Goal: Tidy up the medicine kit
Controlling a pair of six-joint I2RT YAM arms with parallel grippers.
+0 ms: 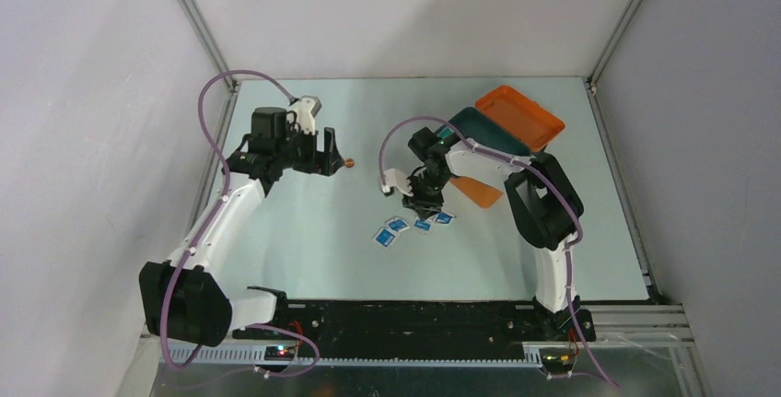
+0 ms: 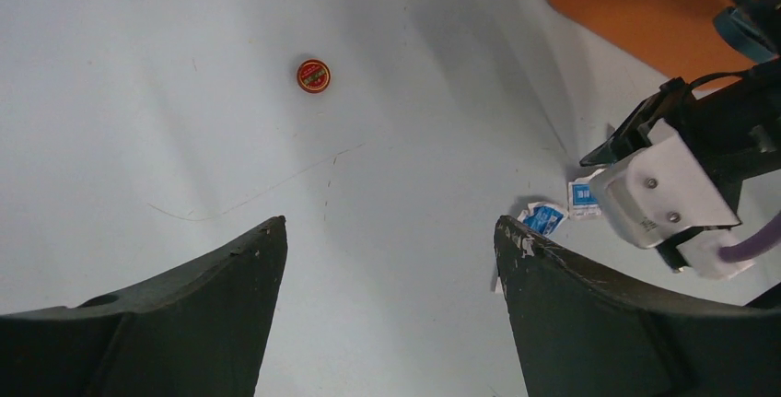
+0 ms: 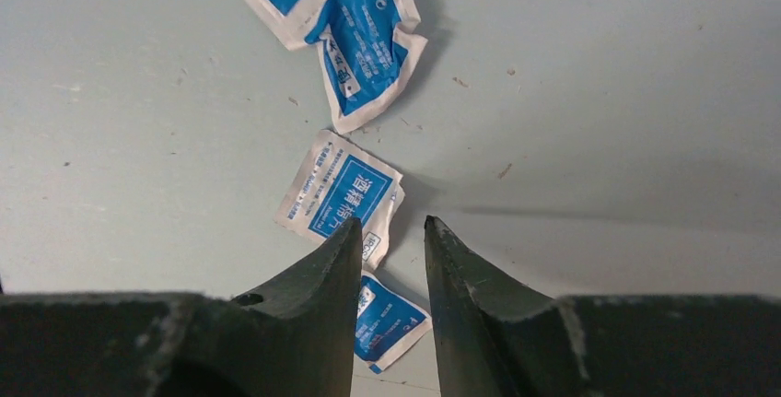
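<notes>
The right pincer (image 3: 393, 222) is seen lowered close over the table (image 3: 599, 93). Its fingers are drawn to a narrow gap with nothing visibly clamped between them, and whether a grip is being taken cannot be told. Four blue-and-white sachets (image 3: 341, 190) are found loose on the table: one lies under the gap itself, a second just ahead of the fingertips, and two more, overlapping, farther ahead. The left pincer (image 2: 389, 227) is held well to the left of the right one, spread wide and empty, with a small red round cap (image 2: 313, 75) lying on the table ahead of it. Beyond the right pincer and to its right, partly hidden by that arm, the medicine kit (image 1: 543, 121) is placed near the far right corner of the table. It is shown open: its orange lid (image 1: 511, 107) is laid back on the far side, a dark teal tray (image 1: 488, 132) is exposed beside the lid, and a further orange part (image 1: 476, 192) shows nearer, just to the right of the right pincer. No item can be made out in the visible part of the tray, though the view is too small to be sure. The task is judged to be at an early stage: the kit is opened, while the sachets and the cap are not yet put away and the lid is not yet closed.
</notes>
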